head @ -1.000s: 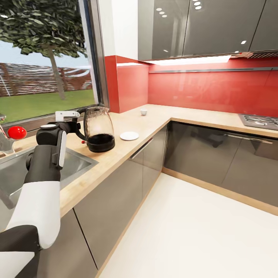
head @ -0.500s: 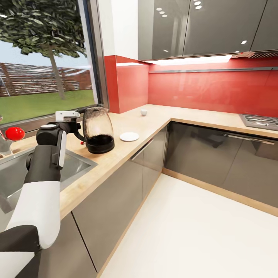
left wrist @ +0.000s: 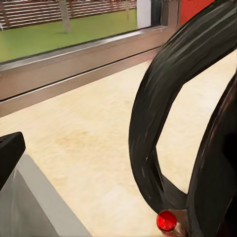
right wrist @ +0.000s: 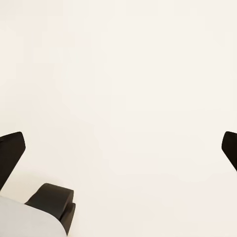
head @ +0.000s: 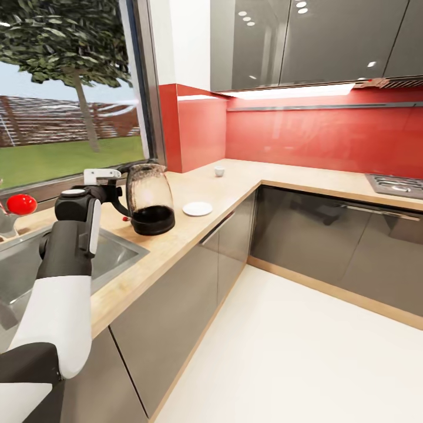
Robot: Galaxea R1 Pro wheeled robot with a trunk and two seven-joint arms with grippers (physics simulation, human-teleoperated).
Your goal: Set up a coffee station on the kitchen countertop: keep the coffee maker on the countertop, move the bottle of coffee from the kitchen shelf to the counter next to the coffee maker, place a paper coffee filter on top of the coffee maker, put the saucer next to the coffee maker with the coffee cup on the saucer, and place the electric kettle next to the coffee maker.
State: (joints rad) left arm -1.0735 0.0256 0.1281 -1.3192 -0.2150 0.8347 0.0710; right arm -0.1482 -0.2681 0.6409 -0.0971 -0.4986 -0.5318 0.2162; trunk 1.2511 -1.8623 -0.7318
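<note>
Head view, left gripper [head: 114, 191]: seen at the kettle's handle at nine o'clock of the glass body; whether the fingers are pressed on the handle or spread beside it cannot be told.
Left wrist view: the black handle loop [left wrist: 163, 123] is seen very close, with a red switch [left wrist: 167, 220] at its foot; contact is not resolved.
Right gripper [right wrist: 118, 148]: fingertips are seen well apart at the two edges of the right wrist view, over the pale floor [right wrist: 123, 74]; nothing is held.
Electric kettle [head: 150, 200]: upright on the countertop [head: 200, 188], just beside the sink [head: 111, 252].
Change noted: over the last second the kettle has kept its place against the arm, while the red ball [head: 22, 204] has slid slightly toward nine o'clock; a small camera shift is judged, not a move of things.
Saucer [head: 197, 208]: bare, at three o'clock of the kettle, near it.
Coffee cup [head: 219, 171]: at one o'clock, well apart from the saucer.
Meaning for task: kettle judged about to be carried; cup not yet placed on saucer.
</note>
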